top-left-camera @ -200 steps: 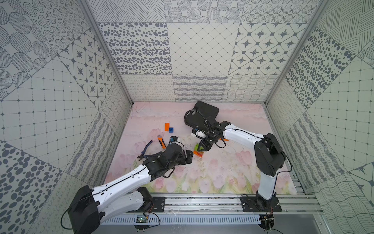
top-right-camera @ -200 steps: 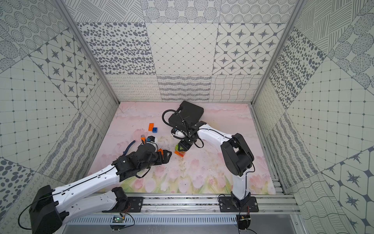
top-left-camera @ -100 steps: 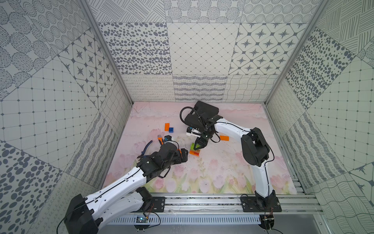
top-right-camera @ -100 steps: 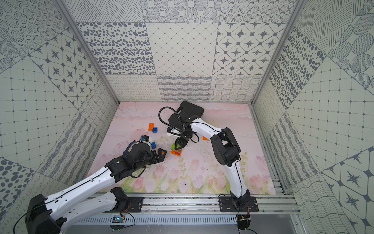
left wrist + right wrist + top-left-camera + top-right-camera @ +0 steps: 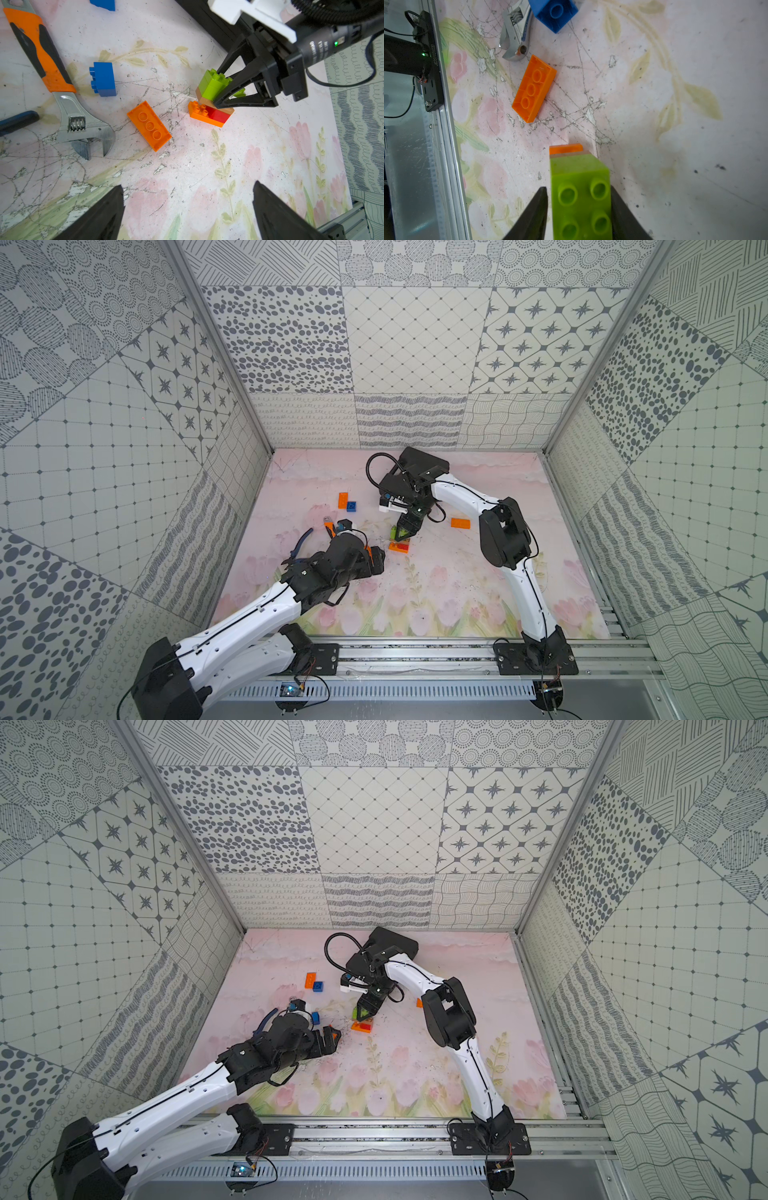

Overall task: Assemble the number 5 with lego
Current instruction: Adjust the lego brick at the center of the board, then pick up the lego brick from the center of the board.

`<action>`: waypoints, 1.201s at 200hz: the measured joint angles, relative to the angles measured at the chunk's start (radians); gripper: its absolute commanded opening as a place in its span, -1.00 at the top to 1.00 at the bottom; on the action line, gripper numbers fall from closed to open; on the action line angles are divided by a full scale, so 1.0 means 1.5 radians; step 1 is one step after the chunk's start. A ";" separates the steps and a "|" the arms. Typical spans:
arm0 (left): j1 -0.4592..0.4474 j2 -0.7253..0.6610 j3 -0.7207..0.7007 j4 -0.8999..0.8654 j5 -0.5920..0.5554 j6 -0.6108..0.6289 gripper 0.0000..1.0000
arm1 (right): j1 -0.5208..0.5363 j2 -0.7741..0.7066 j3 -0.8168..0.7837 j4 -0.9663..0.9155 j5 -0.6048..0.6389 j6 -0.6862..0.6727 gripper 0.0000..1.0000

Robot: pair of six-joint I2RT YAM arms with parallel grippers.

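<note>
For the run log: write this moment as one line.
left gripper: open, empty | right gripper: jaws flank green brick atop stack, grip unclear | loose orange brick: upside down

Left arm stretched in from the lower left of the frame, left gripper [image 5: 187, 207] held low, fingers [image 5: 99, 216] spread wide, right arm elbow-bent from the lower right, right gripper [image 5: 401, 533] pointing down mid-frame, fingers [image 5: 533, 216] narrowly parted astride a green brick [image 5: 581, 197]
</note>
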 measured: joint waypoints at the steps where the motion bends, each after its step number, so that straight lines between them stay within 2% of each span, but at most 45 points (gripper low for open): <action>1: 0.000 0.000 0.000 0.000 0.000 0.000 -1.00 | 0.000 0.000 0.001 -0.001 0.000 -0.001 -0.06; 16: 0.000 0.001 0.000 0.000 0.001 0.000 -0.99 | 0.000 0.008 0.016 -0.005 0.006 -0.001 -0.19; 72: 0.003 0.001 0.000 0.000 0.001 0.000 -0.99 | 0.000 0.009 0.075 0.000 0.046 0.025 -0.30; 110: 0.004 0.001 0.001 -0.003 0.001 0.000 -0.99 | 0.000 -0.018 0.072 0.031 0.082 0.097 -0.35; 130: 0.005 0.001 0.008 -0.008 0.000 0.000 -1.00 | 0.000 -0.119 -0.042 0.102 0.111 0.157 -0.53; 138: 0.006 0.003 0.014 -0.010 0.001 0.001 -0.99 | 0.000 -0.187 -0.116 0.147 0.131 0.190 -0.65; 151: 0.010 0.009 0.027 -0.013 0.004 0.003 -0.99 | -0.002 -0.316 -0.253 0.240 0.171 0.243 -0.97; 171: 0.019 0.038 0.063 -0.021 0.020 0.010 -0.99 | -0.011 -0.513 -0.443 0.373 0.255 0.334 -0.98; 187: 0.022 0.081 0.103 -0.030 0.035 0.018 -0.99 | -0.042 -0.620 -0.549 0.449 0.309 0.415 -0.98; 209: 0.025 0.150 0.157 -0.037 0.056 0.029 -0.99 | -0.120 -0.657 -0.630 0.494 0.329 0.530 -0.98; 240: 0.026 0.247 0.225 -0.042 0.089 0.038 -0.99 | -0.220 -0.584 -0.666 0.472 0.320 0.651 -0.98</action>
